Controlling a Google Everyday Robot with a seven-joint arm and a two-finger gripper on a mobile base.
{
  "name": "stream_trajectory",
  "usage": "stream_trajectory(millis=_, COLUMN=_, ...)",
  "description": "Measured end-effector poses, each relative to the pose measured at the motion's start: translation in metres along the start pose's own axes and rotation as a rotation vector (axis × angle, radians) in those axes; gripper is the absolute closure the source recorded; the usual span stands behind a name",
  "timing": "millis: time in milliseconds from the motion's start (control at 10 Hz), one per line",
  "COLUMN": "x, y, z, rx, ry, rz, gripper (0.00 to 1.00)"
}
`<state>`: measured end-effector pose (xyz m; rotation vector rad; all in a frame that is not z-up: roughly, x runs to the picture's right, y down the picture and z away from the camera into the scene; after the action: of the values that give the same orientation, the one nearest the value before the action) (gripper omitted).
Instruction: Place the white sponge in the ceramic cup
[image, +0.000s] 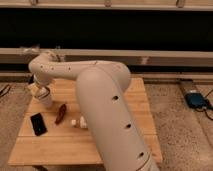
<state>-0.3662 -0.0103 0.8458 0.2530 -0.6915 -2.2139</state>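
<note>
The ceramic cup is plain white and stands upright near the left edge of the wooden table. My gripper hangs right over the cup's rim at the end of the big white arm and stands open. A pale off-white lump, seemingly the white sponge, shows at the left of the cup's rim just under the gripper. Whether it sits inside the cup or rests against the rim I cannot tell.
A black flat object lies at the front left. A reddish-brown object lies beside it. A small white boxy bottle lies near the table's middle. A blue device sits on the floor at right.
</note>
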Motion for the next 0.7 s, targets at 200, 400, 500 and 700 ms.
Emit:
stream_trajectory(millis=200, x=0.0011, y=0.0014, z=-0.0019, rx=-0.002, ry=0.003, rz=0.000, gripper=0.20)
stream_trajectory(millis=400, x=0.0017, y=0.0020, z=-0.0022, rx=-0.005, ry=0.006, rz=-0.002, gripper=0.20)
stream_trajectory(millis=500, x=0.0021, y=0.0023, z=-0.0023, rx=-0.006, ry=0.008, rz=-0.003, gripper=0.20)
stream_trajectory(millis=700, x=0.0005, y=0.0031, z=-0.0001, rx=-0.008, ry=0.007, rz=-0.003, gripper=0.20)
